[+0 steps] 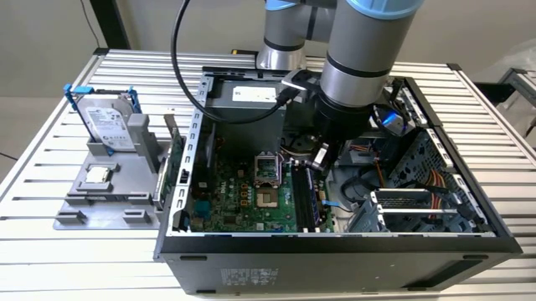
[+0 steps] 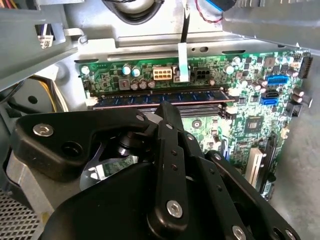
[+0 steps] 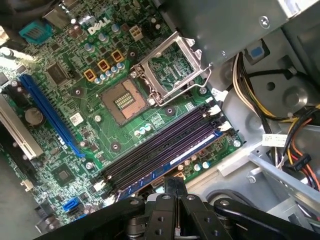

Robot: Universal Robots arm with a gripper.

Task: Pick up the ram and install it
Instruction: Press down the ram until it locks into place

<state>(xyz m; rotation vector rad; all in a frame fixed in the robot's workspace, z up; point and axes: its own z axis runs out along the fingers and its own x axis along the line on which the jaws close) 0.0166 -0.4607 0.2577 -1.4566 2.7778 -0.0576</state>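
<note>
The ram (image 2: 160, 97) is a dark bluish stick with black chips. It stands in the memory slot nearest the case's drive side, seen as a blue strip with a pale label (image 3: 194, 149) beside the empty dark slots. In the exterior view it sits just below my gripper (image 1: 320, 158) on the motherboard (image 1: 243, 200). My gripper (image 2: 168, 107) is shut, fingers together, directly over the middle of the ram's top edge (image 3: 175, 184). The closing direction runs along the stick, not across it. Whether the fingertips touch it I cannot tell.
The open computer case (image 1: 335, 244) lies on a slatted table. The processor socket (image 3: 125, 102) stands open with its frame raised. Cables (image 1: 435, 182) and a drive cage crowd the exterior view's right. A grey fixture (image 1: 75, 216) holds a hard drive (image 1: 109, 122) and a processor chip (image 1: 99, 174).
</note>
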